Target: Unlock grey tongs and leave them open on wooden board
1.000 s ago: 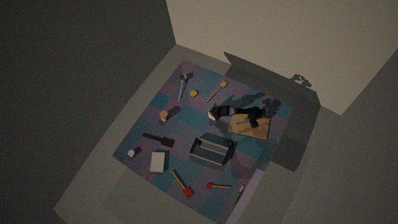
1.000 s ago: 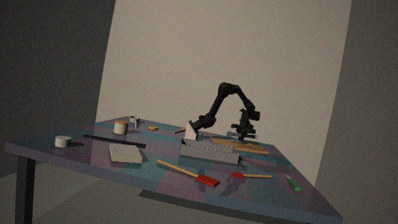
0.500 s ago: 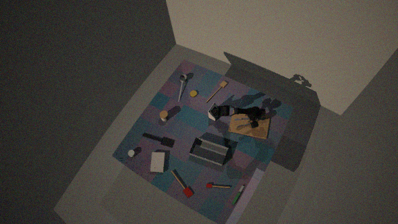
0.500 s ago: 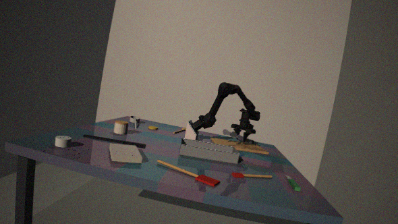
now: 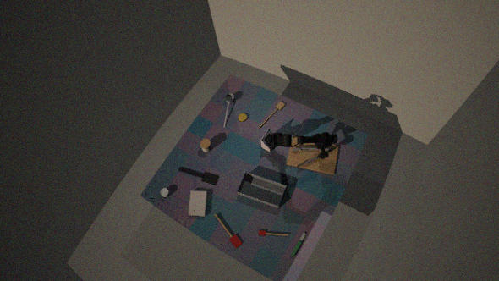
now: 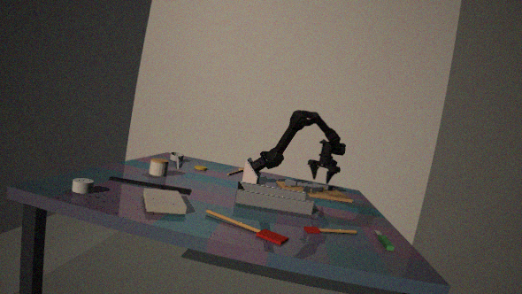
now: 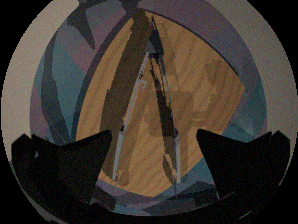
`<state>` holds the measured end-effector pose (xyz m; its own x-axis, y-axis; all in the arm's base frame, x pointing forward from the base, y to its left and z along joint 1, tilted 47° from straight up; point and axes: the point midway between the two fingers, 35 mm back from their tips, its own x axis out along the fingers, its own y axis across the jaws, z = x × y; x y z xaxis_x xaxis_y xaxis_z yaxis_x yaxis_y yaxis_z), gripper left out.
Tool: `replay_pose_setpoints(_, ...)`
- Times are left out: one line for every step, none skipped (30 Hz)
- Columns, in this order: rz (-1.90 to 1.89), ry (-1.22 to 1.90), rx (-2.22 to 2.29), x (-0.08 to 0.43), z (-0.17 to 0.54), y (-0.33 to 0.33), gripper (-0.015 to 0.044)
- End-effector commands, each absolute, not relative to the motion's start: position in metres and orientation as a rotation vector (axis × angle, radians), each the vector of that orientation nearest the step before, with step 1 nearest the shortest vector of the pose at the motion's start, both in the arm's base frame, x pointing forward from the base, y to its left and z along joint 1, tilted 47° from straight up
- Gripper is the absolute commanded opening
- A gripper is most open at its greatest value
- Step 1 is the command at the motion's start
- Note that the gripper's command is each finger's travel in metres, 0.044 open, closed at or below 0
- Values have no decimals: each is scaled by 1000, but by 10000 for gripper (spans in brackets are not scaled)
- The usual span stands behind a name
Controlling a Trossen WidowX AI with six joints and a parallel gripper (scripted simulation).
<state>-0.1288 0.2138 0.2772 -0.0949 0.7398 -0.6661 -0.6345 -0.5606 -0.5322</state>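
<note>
Your black two-fingered gripper [image 5: 325,154] [image 6: 321,177] [image 7: 154,135] stands wide apart with nothing between its fingers, pointed down above the pale wooden board [image 5: 313,168] [image 6: 341,195] [image 7: 220,85], presumably so you can leave the tongs there without closing on them. The slim grey metal tongs [image 5: 311,160] [image 6: 310,188] [image 7: 119,148] lie on that board with their two arms spread in a V, which suggests the lock is off. They sit below your fingertips, and in the wrist view both arms run between the fingers, apart from either.

Slim matte-black jointed arm, black gripper [image 5: 323,154] [image 6: 320,181] [image 7: 154,135] with pointed, tapering fingers
</note>
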Motion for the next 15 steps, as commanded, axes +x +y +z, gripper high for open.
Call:
replay_pose_setpoints(1821, -142, -1185, -148, 311, 212, 440)
replay_pose_setpoints(1824, -146, -1185, -153, 319, 211, 440)
replay_pose_setpoints(1826, -150, -1184, -158, 326, 210, 440)
replay_pose_setpoints(1829, -154, -1184, -163, 334, 209, 440)
replay_pose_setpoints(1831, -158, -1183, -168, 341, 208, 440)
replay_pose_setpoints(1834, -162, -1182, -173, 348, 207, 440)
replay_pose_setpoints(1837, -167, -1180, -178, 355, 205, 440)
replay_pose_setpoints(1839, -172, -1179, -183, 361, 203, 440)
replay_pose_setpoints(1842, -177, -1177, -188, 368, 201, 440)
replay_pose_setpoints(1845, -183, -1175, -193, 374, 199, 440)
replay_pose_setpoints(1848, -188, -1173, -197, 380, 197, 440)
replay_pose_setpoints(1851, -194, -1171, -202, 385, 195, 440)
replay_pose_setpoints(1854, -200, -1168, -207, 391, 192, 440)
replay_pose_setpoints(1856, -204, -1167, -210, 394, 191, 440)
replay_pose_setpoints(1857, -207, -1165, -212, 396, 189, 440)
